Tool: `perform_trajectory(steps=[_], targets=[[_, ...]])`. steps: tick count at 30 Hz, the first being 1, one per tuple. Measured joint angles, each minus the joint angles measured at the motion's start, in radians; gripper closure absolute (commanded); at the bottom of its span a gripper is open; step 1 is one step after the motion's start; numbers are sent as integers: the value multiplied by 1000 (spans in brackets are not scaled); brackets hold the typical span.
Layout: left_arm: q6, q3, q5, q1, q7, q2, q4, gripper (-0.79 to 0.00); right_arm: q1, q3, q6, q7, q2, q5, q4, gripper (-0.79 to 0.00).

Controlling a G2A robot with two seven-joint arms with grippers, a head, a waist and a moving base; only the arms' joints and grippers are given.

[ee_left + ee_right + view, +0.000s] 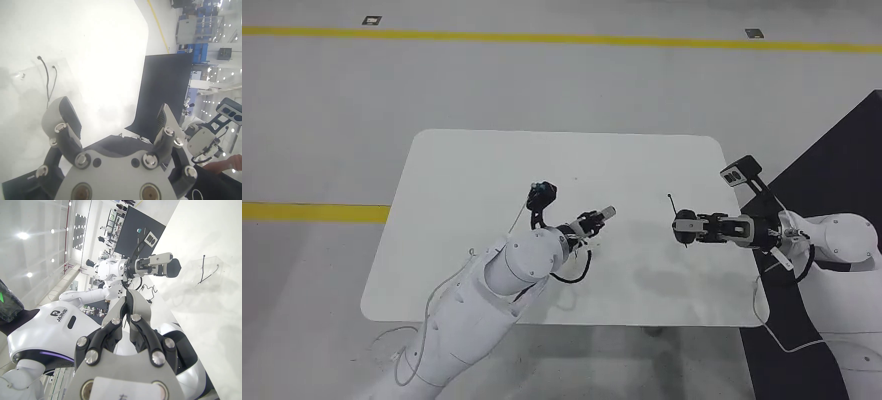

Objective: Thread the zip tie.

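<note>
On the white worktop [542,160], the black zip tie [46,81] stood on end in what looked like a clear box [223,272], its head free and its tail unthreaded. The left hand [113,102] hung spread wide just beside it, gripping nothing; the right hand [129,294], closed tight, sat farther off. By appearances, the job stood at its start: grasping had begun, but threading had yet to begin.

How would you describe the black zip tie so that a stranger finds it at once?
Find the white table, then the open left gripper over it. Beside that gripper sits a clear box, and the black zip tie stands up in it. Thin and dark with a small head on top, it is separate from the dark strip held in the right gripper.
</note>
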Motion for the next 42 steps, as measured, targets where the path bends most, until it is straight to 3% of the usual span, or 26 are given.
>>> perform_trajectory(steps=[5, 8, 11, 16, 19, 21, 24, 31, 37, 42], targets=[[6, 5, 4, 2, 6, 0, 6, -785, 0, 0, 0, 0, 0, 0, 0, 0], [97, 79, 114, -12, 70, -9, 21, -785, 0, 0, 0, 0, 0, 0, 0, 0], [163, 122, 159, -62, 28, -29, 54, -785, 0, 0, 0, 0, 0, 0, 0, 0], [246, 162, 130, -132, 54, -74, 110, -785, 0, 0, 0, 0, 0, 0, 0, 0], [295, 182, 129, -165, 80, -101, 159, -696, 0, 0, 0, 0, 0, 0, 0, 0], [298, 187, 114, -181, 86, -118, 199, -677, 0, 0, 0, 0, 0, 0, 0, 0], [296, 198, 110, -205, 100, -144, 275, -560, 0, 0, 0, 0, 0, 0, 0, 0], [296, 215, 81, -259, 70, -202, 438, -471, 0, 0, 0, 0, 0, 0, 0, 0], [296, 215, 103, -275, 62, -231, 481, -480, 0, 0, 0, 0, 0, 0, 0, 0], [296, 209, 192, -258, 53, -234, 474, -437, 0, 0, 0, 0, 0, 0, 0, 0]])
